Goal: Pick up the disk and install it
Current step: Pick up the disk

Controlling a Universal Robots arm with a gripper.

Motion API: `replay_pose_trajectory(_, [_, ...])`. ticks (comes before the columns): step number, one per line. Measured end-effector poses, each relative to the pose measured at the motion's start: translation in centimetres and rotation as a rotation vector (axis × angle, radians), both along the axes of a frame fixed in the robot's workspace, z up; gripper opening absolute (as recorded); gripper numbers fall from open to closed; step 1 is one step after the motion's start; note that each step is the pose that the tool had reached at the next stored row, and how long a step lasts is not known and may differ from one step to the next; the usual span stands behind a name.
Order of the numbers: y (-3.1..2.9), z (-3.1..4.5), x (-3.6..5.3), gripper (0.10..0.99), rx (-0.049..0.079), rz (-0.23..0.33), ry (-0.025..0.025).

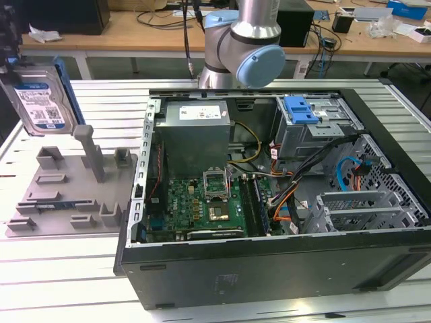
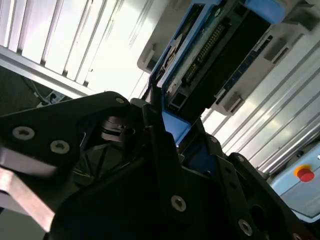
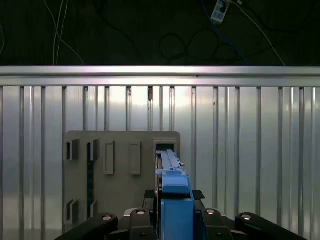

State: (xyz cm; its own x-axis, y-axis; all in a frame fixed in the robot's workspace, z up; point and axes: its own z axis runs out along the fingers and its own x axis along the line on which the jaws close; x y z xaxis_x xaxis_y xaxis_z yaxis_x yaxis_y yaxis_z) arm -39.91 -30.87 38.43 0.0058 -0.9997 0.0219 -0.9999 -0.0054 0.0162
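Black gripper (image 2: 172, 132) fingers (image 2: 160, 150) sit closest in both wrist views, closed narrow on the blue bracket of the disk (image 2: 215, 55) and holding it by its edges. In the first wrist view the disk (image 3: 169, 159) stands edge-on between them, over the grey rack (image 3: 120, 145).

In the exterior view the disk (image 1: 40, 101) hangs upright, label showing, clear above the rack (image 1: 67, 195), which lies just beside the case (image 1: 269, 269) on the exterior view's left.

I judge the disk stiff, dense for its size, smooth-faced and sensitive to knocks. Its connector pins and circuit side are bare, so the bracket edges are the place to grip.

Lying open on its side, the case holds a power box (image 1: 195, 134), a green board (image 1: 202, 202), loose cables (image 1: 289, 195) and a metal drive cage (image 1: 323, 128) with a blue latch (image 1: 300, 110).
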Motion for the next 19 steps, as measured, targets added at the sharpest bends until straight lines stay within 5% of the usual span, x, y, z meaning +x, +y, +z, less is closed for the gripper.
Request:
replay_pose_trajectory(1, [0.00, 1.83, 0.01, 0.369, 0.000, 0.000, 0.0001])
replay_pose_trajectory(16, [-0.11, 7.87, 0.05, 0.369, 0.000, 0.000, 0.0000])
replay_pose_trajectory(19, [-0.52, 8.20, 0.22, 0.369, 0.000, -0.002, 0.0001])
